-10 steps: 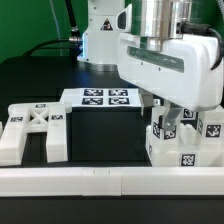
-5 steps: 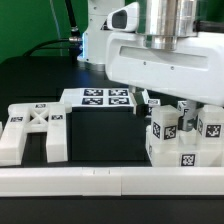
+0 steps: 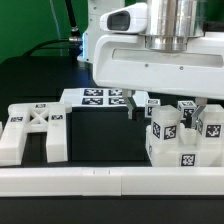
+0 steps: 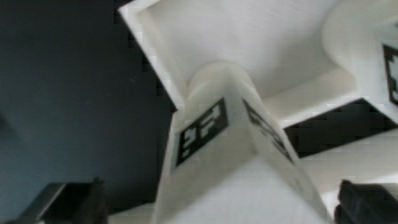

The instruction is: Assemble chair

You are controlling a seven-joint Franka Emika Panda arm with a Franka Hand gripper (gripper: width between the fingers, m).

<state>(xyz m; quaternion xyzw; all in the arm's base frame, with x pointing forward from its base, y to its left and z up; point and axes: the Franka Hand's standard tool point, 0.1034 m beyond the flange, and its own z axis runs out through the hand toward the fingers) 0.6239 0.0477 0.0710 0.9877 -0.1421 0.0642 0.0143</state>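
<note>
The chair stands in parts. At the exterior view's right is a cluster of white chair pieces [image 3: 176, 148] with upright tagged blocks. My gripper [image 3: 165, 105] hangs just above that cluster, open wide, one dark finger [image 3: 133, 104] out to its left. In the wrist view a tagged white upright piece [image 4: 217, 130] rises between my gripper's [image 4: 217, 205] spread fingers [image 4: 71, 202], with a gap on both sides. Nothing is held. The X-braced frame [image 3: 34, 131] lies flat at the exterior view's left.
The marker board [image 3: 104, 97] lies flat behind the middle of the black table. A long white rail [image 3: 100, 182] runs along the front edge. The arm's white body hides the back of the right cluster.
The jaws have spread from a grip on the upright piece to wide open, letting it go. The hand has barely shifted.
</note>
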